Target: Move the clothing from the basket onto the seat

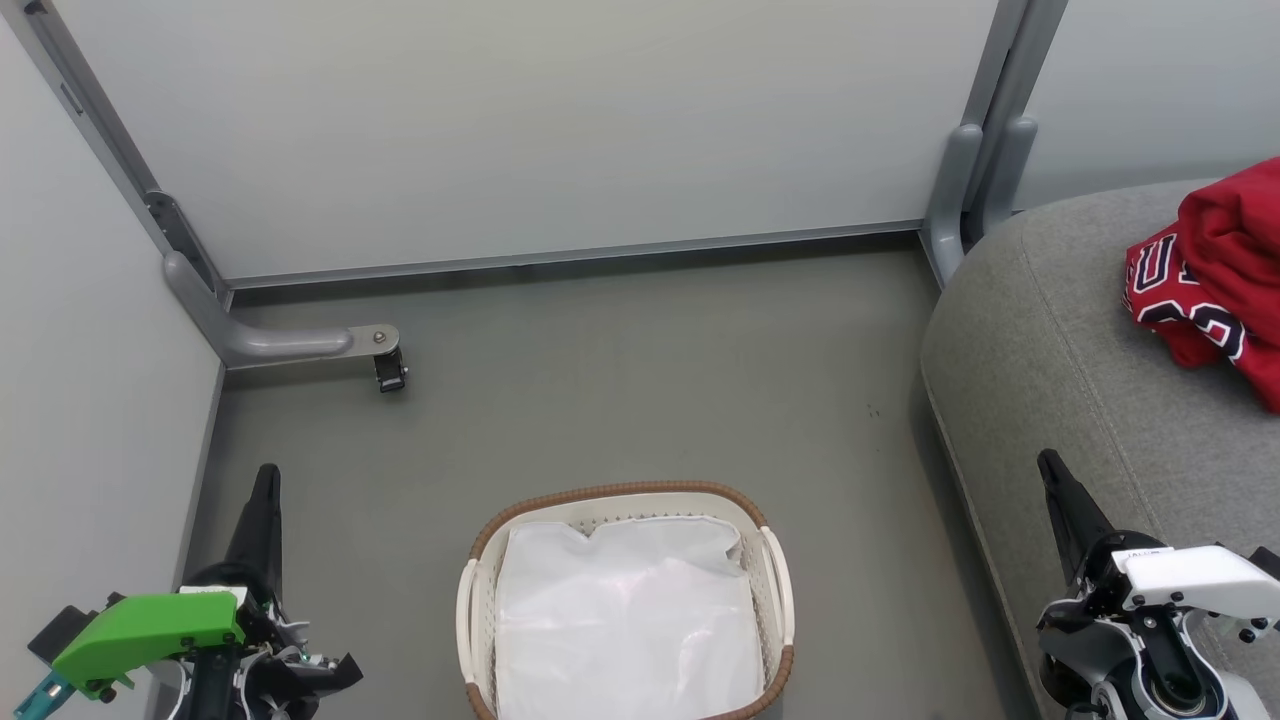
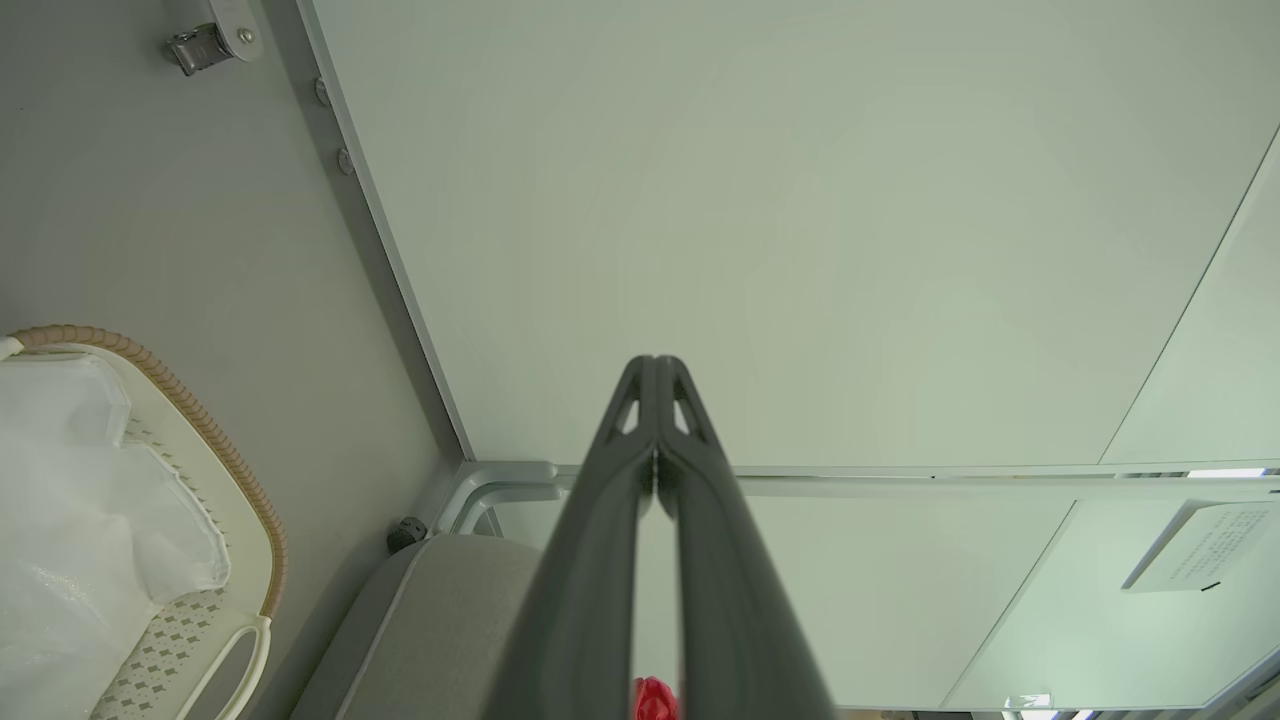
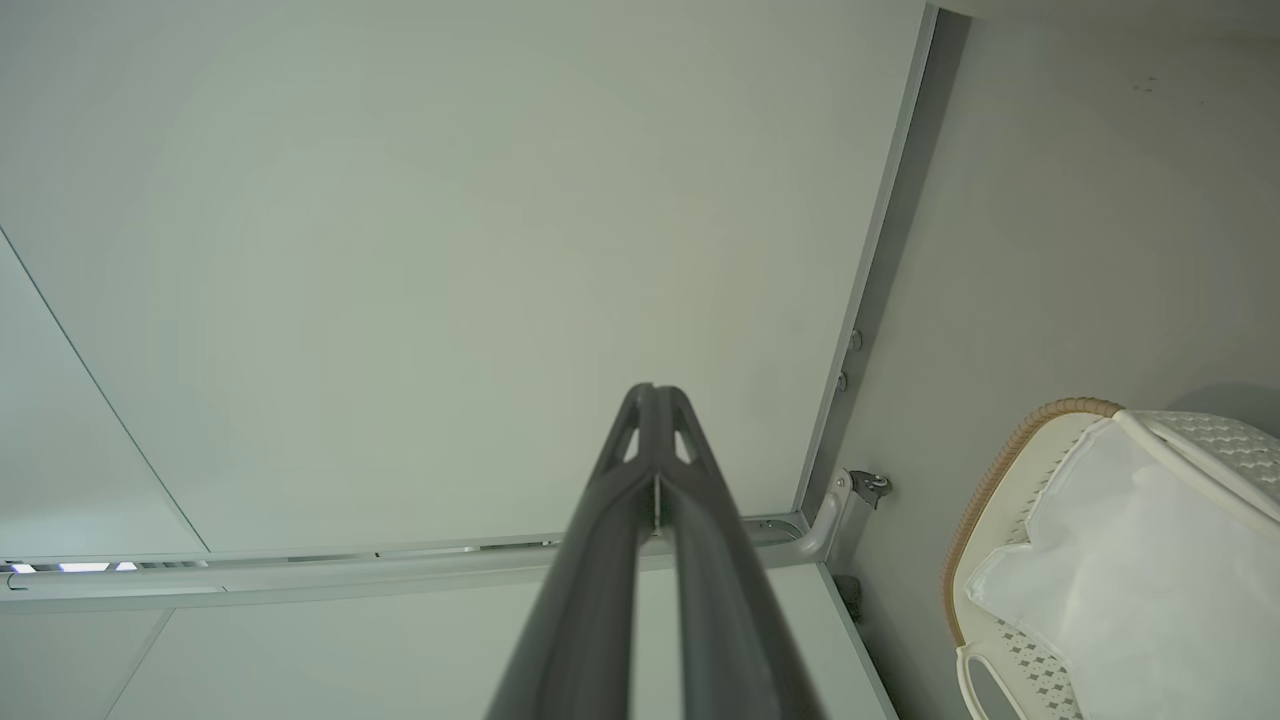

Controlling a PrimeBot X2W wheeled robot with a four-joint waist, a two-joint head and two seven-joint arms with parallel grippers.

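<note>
Clothing (image 1: 1222, 262) on seat (image 1: 1040, 390) (inward of edge)

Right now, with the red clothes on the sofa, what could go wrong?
The clothes lie heaped on the seat, partly out of the picture; a piece might hang off and slip. The basket shows a white liner; a reach might grab that by mistake. The shut right tool sits near the seat's edge; a swing might bump it.

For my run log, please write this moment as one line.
clothing: on seat | basket: white liner inside | left pincer: shut, empty | right pincer: shut, empty
</note>
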